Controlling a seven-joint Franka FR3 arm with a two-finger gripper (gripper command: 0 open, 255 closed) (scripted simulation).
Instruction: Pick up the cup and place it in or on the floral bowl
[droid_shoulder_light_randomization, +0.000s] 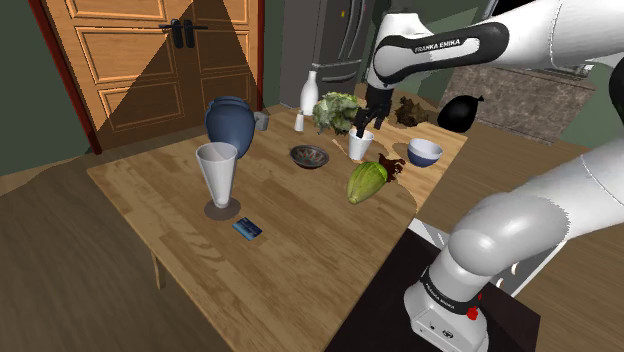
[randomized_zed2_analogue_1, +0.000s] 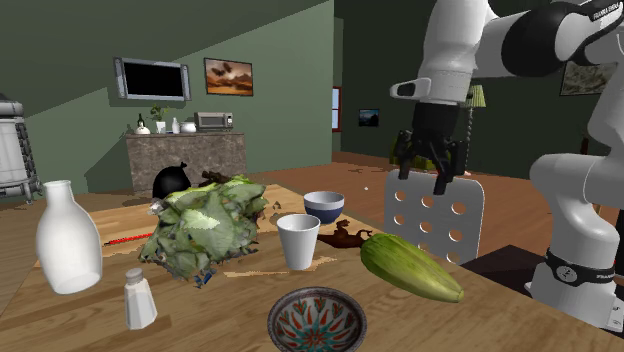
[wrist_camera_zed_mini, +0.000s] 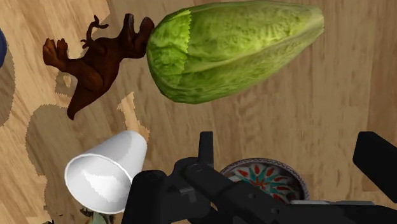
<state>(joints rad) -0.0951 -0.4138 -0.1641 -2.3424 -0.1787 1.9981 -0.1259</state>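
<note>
Wooden tabletop (droid_shoulder_light_randomization: 300, 240) is what I am working over, with a panelled door behind it in the shoulder view. The white cup (droid_shoulder_light_randomization: 361, 146) stands upright on it, mouth up, untouched. It sits between a leafy green head (droid_shoulder_light_randomization: 338, 110) and a long green vegetable (droid_shoulder_light_randomization: 366, 182) lying on its side. The floral bowl (droid_shoulder_light_randomization: 310, 156), patterned red and teal inside, rests near the cup toward the shoulder view's left, apart from it.

My gripper (randomized_zed2_analogue_1: 425, 178) hangs in the air above the table near the cup. Its fingers are spread apart and hold nothing. Through the wrist view I see the floral bowl below, between the fingers, and the cup off to one side.

A brown animal figurine (wrist_camera_zed_mini: 95, 60) lies just beside the vegetable's end. A blue-and-white bowl (randomized_zed2_analogue_1: 323, 206) stands beyond the cup in the second exterior view. Farther out are a white bottle (randomized_zed2_analogue_1: 68, 237), a small shaker (randomized_zed2_analogue_1: 138, 298), a blue vase (droid_shoulder_light_randomization: 229, 125) and a tall white vessel (droid_shoulder_light_randomization: 217, 172).
</note>
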